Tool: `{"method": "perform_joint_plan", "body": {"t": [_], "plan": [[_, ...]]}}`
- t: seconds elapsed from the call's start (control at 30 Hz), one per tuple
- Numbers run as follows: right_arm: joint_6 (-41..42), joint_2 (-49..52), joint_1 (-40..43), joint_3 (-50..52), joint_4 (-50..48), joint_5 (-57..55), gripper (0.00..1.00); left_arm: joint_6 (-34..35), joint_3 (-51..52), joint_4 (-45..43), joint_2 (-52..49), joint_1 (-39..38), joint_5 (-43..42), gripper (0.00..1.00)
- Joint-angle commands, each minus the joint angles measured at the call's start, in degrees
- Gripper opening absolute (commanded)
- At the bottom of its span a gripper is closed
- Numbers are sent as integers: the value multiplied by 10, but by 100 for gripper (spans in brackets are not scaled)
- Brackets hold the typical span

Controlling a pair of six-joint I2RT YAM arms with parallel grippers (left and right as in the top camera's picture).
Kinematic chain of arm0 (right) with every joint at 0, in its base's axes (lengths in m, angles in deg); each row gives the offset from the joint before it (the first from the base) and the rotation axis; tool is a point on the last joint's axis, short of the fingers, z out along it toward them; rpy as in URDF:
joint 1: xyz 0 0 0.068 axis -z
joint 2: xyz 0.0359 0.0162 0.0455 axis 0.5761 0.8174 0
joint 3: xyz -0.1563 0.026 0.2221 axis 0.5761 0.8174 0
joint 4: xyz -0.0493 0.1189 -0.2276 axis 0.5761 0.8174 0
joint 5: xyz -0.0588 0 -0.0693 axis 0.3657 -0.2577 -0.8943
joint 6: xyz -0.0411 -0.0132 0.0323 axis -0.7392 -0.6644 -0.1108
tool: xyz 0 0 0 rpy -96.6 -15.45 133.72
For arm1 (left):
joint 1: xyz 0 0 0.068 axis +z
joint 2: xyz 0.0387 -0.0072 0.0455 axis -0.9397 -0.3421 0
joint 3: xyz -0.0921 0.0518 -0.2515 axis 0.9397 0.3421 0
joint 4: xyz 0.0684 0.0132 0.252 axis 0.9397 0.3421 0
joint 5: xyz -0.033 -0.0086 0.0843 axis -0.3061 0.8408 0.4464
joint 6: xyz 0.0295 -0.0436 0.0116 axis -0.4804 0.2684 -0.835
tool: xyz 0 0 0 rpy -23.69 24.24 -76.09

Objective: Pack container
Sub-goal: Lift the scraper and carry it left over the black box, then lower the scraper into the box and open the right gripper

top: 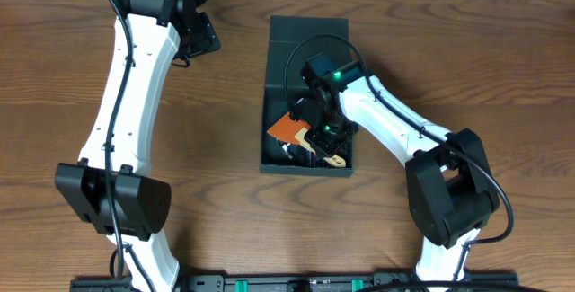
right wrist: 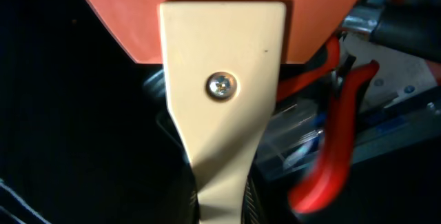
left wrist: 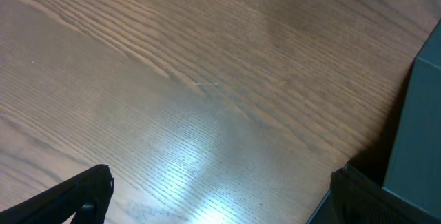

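1. The wood-grain worktop (left wrist: pixel 207 79) is filling most of the frame, with a pale glare (left wrist: pixel 200 182) shining near the bottom middle.
2. The left hand (left wrist: pixel 217 196) is hanging over it, jaws standing wide apart: one dark finger (left wrist: pixel 83 193) is showing at lower left, the other at lower right.
3. The box (left wrist: pixel 420 134) is showing a grey-teal wall at the right edge, just beside the lower-right finger.
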Motion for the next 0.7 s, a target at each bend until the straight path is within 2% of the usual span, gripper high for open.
{"method": "perform_joint_plan", "body": {"t": [0.0, 0.03, 0.07, 0.1, 0.13, 0.2, 0.43, 0.57, 0.67], "plan": [[-1, -7, 5, 8, 0, 5, 39, 7, -5, 2, 5, 1, 7, 99], [-1, -7, 5, 8, -1, 5, 52, 7, -5, 2, 5, 1, 7, 99], [-1, -7, 5, 8, -2, 5, 71, 7, -5, 2, 5, 1, 7, 99], [-1, -7, 5, 8, -3, 5, 84, 7, -5, 2, 5, 1, 7, 99], [-1, -7, 5, 8, -5, 5, 91, 7, -5, 2, 5, 1, 7, 98], [-1, -7, 5, 8, -9, 5, 98, 7, -5, 2, 5, 1, 7, 99], [4, -7, 10, -62, 22, 5, 99, 7, -5, 2, 5, 1, 7, 99], [6, -7, 28, -177, 85, -6, 99, 7, -5, 2, 5, 1, 7, 98], [42, -7, 51, -291, 143, -53, 99, 7, -5, 2, 5, 1, 7, 99]]}}
